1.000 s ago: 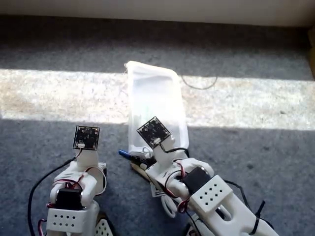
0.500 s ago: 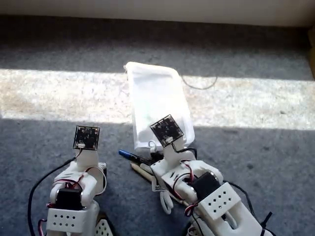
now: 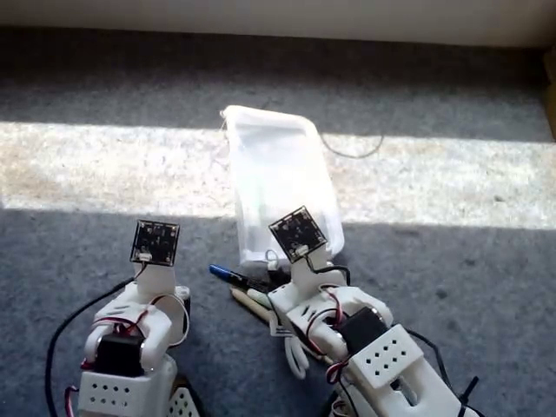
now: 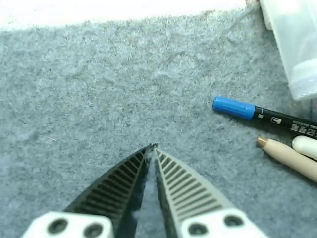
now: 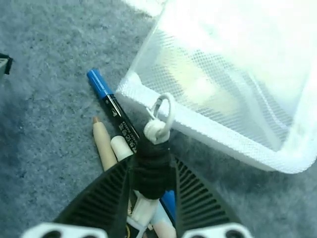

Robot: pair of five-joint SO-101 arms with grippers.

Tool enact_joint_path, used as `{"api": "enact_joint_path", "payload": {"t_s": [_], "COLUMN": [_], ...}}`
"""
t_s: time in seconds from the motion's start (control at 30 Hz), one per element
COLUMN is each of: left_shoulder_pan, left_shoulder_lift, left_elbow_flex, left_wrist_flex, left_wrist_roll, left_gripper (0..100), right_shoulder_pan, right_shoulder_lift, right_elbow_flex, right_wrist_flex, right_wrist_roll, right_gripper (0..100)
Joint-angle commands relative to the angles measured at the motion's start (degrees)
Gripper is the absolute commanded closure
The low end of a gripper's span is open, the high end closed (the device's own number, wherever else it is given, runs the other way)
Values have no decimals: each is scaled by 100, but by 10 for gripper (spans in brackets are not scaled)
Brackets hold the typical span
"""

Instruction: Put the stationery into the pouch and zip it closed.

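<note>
A white mesh pouch [image 3: 278, 169] lies on the grey carpet ahead of the arms, with pale items dimly visible through its mesh [image 5: 198, 87]. My right gripper [image 5: 151, 168] is at the pouch's near end, shut on the black zipper pull [image 5: 151, 161], which carries a white bead and ring [image 5: 161, 111]. Beside that end lie a blue-capped black pen [image 5: 111, 106], a beige pen [image 5: 104, 144] and a white pen [image 5: 121, 148]. My left gripper [image 4: 151, 147] hovers shut and empty over bare carpet, a short way from the blue pen [image 4: 257, 113] and the pouch's corner [image 4: 297, 44].
A thin dark cable [image 3: 352, 152] loops on the carpet just beyond the pouch's far right side. A bright sunlit band [image 3: 104, 169] crosses the carpet. A pale wall base [image 3: 278, 17] runs along the far edge. Open carpet lies left of the pouch.
My right arm moved to the right, and the pouch's near end swung to the right with it. The pens now lie uncovered beside it. The left arm barely shifted.
</note>
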Motion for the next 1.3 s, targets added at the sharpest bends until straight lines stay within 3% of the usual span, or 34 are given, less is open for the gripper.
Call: {"api": "enact_joint_path", "payload": {"t_s": [0.0, 0.1, 0.27, 0.43, 0.53, 0.7, 0.8, 1.03, 1.27], "left_shoulder_pan": [84, 92, 127, 576, 971, 1086, 1086, 919, 971], "left_shoulder_lift": [-22, -22, -22, -22, -22, -13, -13, -22, -22], "left_elbow_flex": [-479, -734, -1218, -1622, -1912, -2273, -2176, -1780, -1912], "left_wrist_flex": [-18, -88, -993, -1196, -1196, -1160, -1152, -1134, -404], "left_wrist_roll": [18, 18, 9, -1178, -1380, -1345, -800, 158, 18], "left_gripper": [993, 993, 992, 992, 992, 992, 983, 742, 723], "right_shoulder_pan": [75, 75, 75, 84, 84, 154, 391, 497, 505], "right_shoulder_lift": [-180, -180, -180, -180, -180, -180, -180, -189, -189], "right_elbow_flex": [-57, -66, -66, -75, -75, -75, -75, -84, -171], "right_wrist_flex": [-189, -198, -198, -198, -207, -207, -215, -347, -374], "right_wrist_roll": [-62, -62, -62, -62, -62, -62, -70, -343, -378], "right_gripper": [994, 994, 994, 994, 994, 994, 994, 994, 994]}}
